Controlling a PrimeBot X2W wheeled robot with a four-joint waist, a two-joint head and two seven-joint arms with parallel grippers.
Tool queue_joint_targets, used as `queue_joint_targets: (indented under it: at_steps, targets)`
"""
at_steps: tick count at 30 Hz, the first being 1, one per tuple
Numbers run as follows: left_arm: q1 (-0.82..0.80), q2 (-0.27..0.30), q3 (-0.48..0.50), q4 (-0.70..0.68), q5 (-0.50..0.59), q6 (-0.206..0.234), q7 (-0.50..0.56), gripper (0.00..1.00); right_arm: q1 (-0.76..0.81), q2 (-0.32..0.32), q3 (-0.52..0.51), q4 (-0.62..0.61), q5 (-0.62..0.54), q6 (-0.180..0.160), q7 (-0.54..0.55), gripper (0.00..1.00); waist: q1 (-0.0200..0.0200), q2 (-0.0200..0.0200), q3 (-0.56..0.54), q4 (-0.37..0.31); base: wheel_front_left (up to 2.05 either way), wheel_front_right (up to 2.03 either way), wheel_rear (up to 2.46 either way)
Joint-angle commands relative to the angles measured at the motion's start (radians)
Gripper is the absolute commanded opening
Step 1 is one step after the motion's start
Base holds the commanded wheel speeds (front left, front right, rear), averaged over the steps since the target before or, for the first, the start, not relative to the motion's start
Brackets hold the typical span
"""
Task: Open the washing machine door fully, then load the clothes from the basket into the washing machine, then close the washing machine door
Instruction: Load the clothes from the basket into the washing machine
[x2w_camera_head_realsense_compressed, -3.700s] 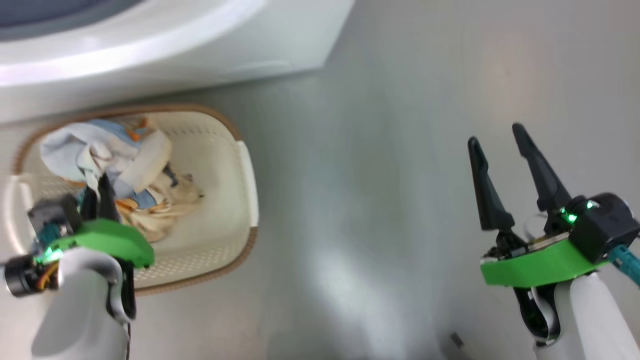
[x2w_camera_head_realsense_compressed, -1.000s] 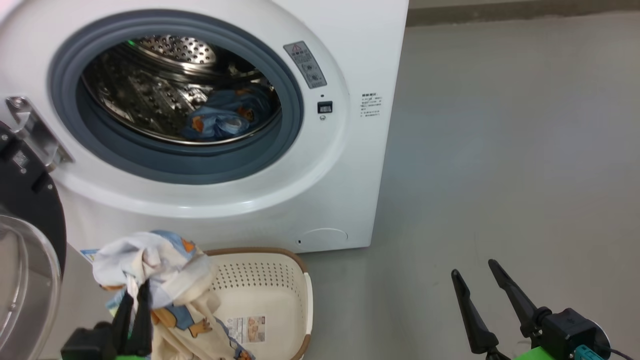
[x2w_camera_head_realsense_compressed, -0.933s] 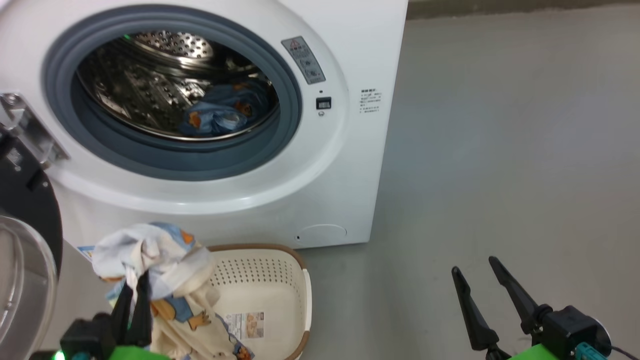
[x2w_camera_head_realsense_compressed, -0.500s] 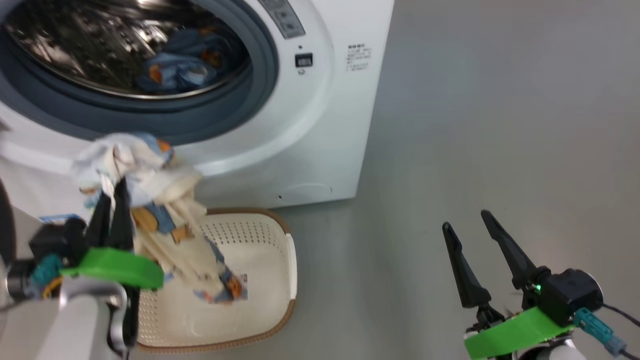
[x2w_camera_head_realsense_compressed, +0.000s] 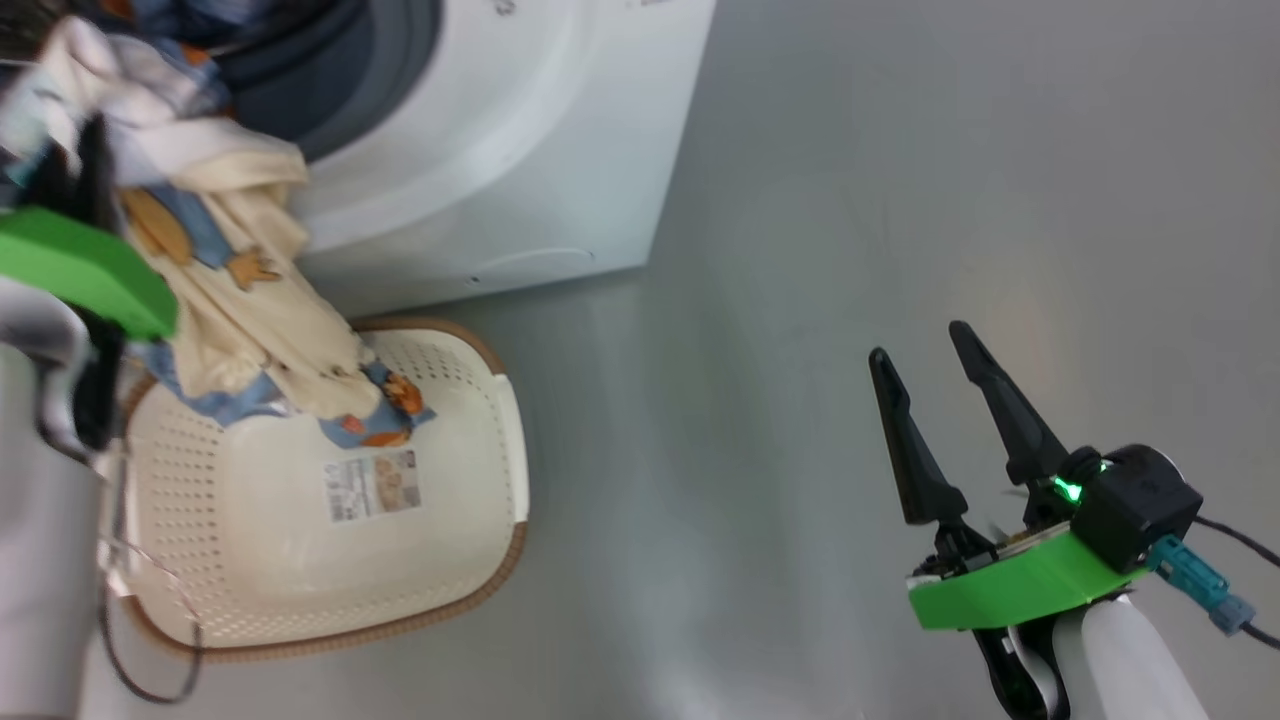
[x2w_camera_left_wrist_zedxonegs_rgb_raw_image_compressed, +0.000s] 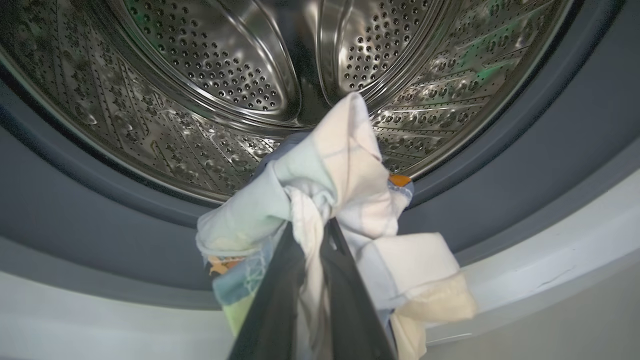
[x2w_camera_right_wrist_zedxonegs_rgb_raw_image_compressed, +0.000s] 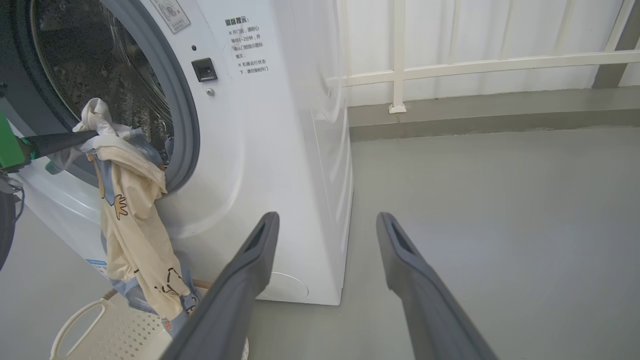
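My left gripper (x2w_camera_left_wrist_zedxonegs_rgb_raw_image_compressed: 310, 227) is shut on the clothes (x2w_camera_left_wrist_zedxonegs_rgb_raw_image_compressed: 340, 165), a bundle of cream, white and blue cloth, and holds it at the mouth of the washing machine (x2w_camera_head_realsense_compressed: 480, 150), just in front of the grey gasket (x2w_camera_left_wrist_zedxonegs_rgb_raw_image_compressed: 525, 150) and steel drum (x2w_camera_left_wrist_zedxonegs_rgb_raw_image_compressed: 225, 75). The clothes (x2w_camera_head_realsense_compressed: 230, 290) hang from the left gripper (x2w_camera_head_realsense_compressed: 90, 150) down to the basket (x2w_camera_head_realsense_compressed: 510, 440), their lower end over its bottom. In the right wrist view the clothes (x2w_camera_right_wrist_zedxonegs_rgb_raw_image_compressed: 135, 225) drape over the lower gasket. A dark curved edge (x2w_camera_right_wrist_zedxonegs_rgb_raw_image_compressed: 4, 230) at far left looks like the open door. My right gripper (x2w_camera_head_realsense_compressed: 920, 345) hovers open over the floor, holding nothing.
The cream basket (x2w_camera_right_wrist_zedxonegs_rgb_raw_image_compressed: 90, 320) sits on the grey floor right in front of the machine, a paper label (x2w_camera_head_realsense_compressed: 372, 485) on its bottom. Open floor (x2w_camera_head_realsense_compressed: 800, 200) lies to the right of the machine. A white railing (x2w_camera_right_wrist_zedxonegs_rgb_raw_image_compressed: 450, 65) and wall run behind.
My left gripper has lifted the clothes from over the basket up to the drum opening. The head camera has tilted down and shifted. The right gripper has stayed open.
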Motion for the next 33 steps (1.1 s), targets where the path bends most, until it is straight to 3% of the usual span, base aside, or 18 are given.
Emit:
queue_joint_targets:
  at_steps: [1,12,21,26,33]
  targets:
    - [-0.036,0.056,0.029,-0.015,-0.002,-0.004,0.008,0.0,-0.012,0.003,0.029,-0.018,0.019,0.002,-0.012,1.0,0.0,0.0,0.087,-0.07,0.0,0.0,0.0]
    - [-0.27,0.193,0.027,0.013,0.015,-0.02,0.164,0.0,-0.08,0.015,0.057,-0.036,0.061,0.002,-0.013,1.0,0.0,0.0,0.19,-0.166,0.0,0.0,0.0]
    - [-0.413,0.287,0.057,-0.019,0.021,-0.001,0.206,0.0,-0.104,0.016,0.089,-0.037,0.118,0.002,-0.013,1.0,0.0,0.0,0.247,-0.237,0.0,0.0,0.0]
    - [-0.483,0.337,0.082,-0.036,0.041,0.022,0.124,0.0,-0.113,0.016,0.104,-0.036,0.135,0.002,-0.013,1.0,0.0,0.0,0.264,-0.27,0.0,0.0,0.0]
    - [-0.578,0.392,0.068,-0.06,0.123,0.042,-0.084,0.0,-0.115,0.016,0.12,-0.037,0.148,0.002,-0.013,1.0,0.0,0.0,0.283,-0.299,0.0,0.0,0.0]
